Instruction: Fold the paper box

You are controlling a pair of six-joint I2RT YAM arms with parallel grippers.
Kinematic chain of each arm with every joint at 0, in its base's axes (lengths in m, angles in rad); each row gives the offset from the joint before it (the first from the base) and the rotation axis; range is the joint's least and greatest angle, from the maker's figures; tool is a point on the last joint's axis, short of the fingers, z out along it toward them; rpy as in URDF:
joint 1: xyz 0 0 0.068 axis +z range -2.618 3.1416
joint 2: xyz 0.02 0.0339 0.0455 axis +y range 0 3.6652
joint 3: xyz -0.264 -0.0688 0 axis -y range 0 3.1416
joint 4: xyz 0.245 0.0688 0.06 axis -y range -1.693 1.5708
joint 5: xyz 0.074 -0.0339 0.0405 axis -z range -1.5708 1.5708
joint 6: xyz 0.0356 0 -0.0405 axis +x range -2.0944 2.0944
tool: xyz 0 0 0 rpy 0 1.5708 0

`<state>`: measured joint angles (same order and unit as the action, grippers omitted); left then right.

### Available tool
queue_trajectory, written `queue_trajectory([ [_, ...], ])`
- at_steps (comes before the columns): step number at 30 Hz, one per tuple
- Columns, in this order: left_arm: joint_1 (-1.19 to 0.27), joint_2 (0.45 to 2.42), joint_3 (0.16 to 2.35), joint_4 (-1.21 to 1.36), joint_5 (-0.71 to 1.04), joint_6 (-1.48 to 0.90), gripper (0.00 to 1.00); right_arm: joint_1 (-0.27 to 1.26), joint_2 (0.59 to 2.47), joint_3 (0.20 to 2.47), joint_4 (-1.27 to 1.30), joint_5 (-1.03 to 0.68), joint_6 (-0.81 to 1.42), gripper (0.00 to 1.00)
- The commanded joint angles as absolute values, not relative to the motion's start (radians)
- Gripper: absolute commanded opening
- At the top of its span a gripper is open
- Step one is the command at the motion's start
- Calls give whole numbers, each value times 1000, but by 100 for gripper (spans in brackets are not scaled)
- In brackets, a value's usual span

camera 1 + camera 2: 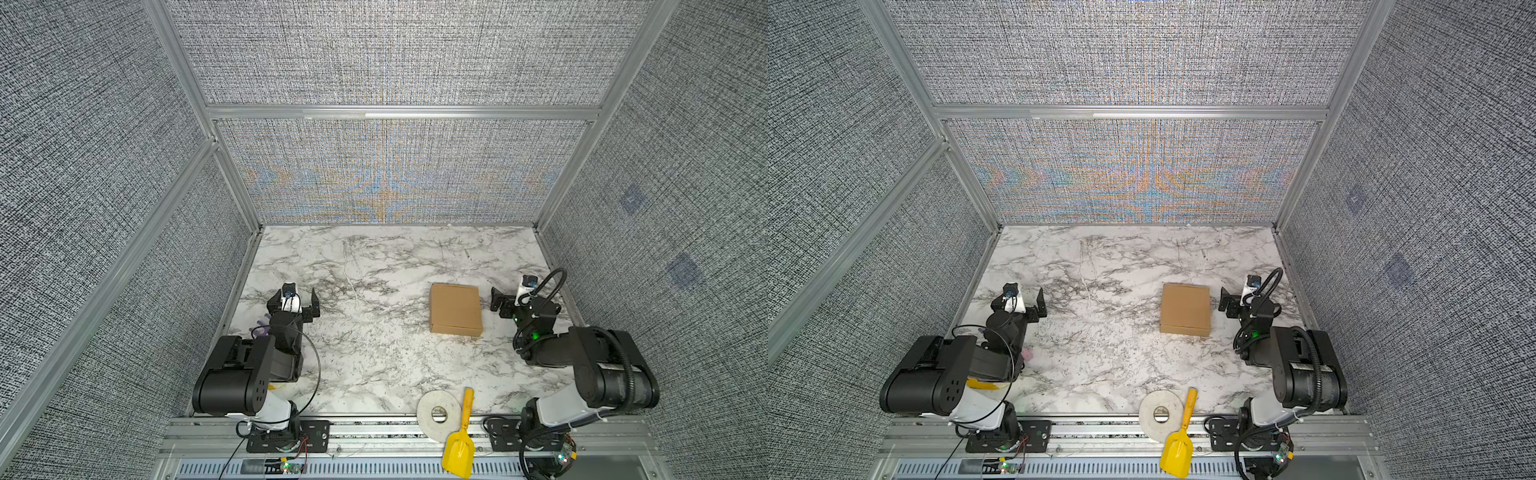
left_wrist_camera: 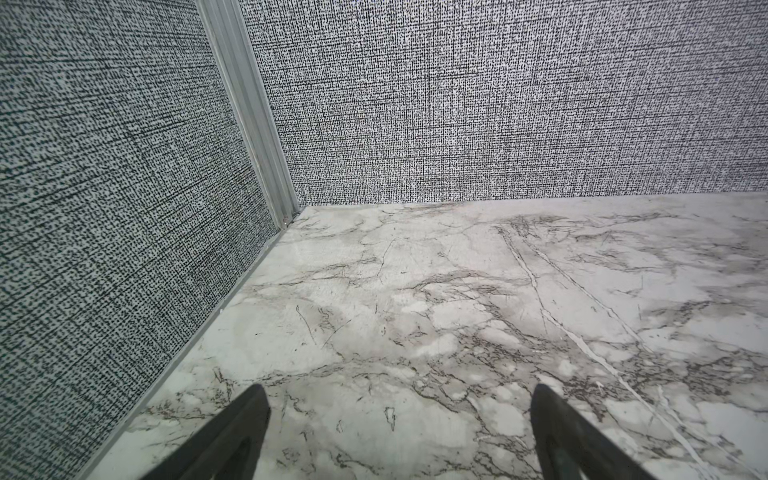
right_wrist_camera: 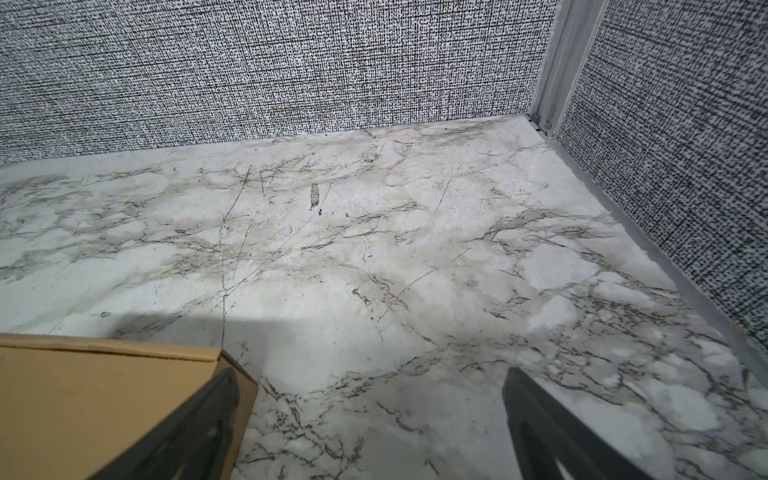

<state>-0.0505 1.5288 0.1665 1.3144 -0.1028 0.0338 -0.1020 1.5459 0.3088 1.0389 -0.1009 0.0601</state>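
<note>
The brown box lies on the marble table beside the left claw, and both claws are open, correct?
No: the paper box lies on the table beside the right claw, not the left claw, as both top views show. Both claws are open.

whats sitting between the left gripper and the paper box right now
Nothing. In both top views the stretch from the left gripper to the paper box is bare marble table, with no object on it.
</note>
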Motion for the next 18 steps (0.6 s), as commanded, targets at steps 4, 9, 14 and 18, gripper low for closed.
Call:
queue_trajectory([
  [4, -52, 1531, 164, 1355, -112, 37, 99, -98, 1546, 316, 1045, -89, 49, 99],
  [9, -53, 1530, 164, 1355, -112, 37, 99, -97, 1545, 316, 1043, -89, 50, 99],
  [14, -52, 1532, 168, 1349, -110, 37, 99, -95, 1545, 316, 1040, -83, 48, 99],
  [18, -54, 1531, 148, 1386, -115, 41, 99, -95, 1545, 317, 1041, -84, 48, 99],
])
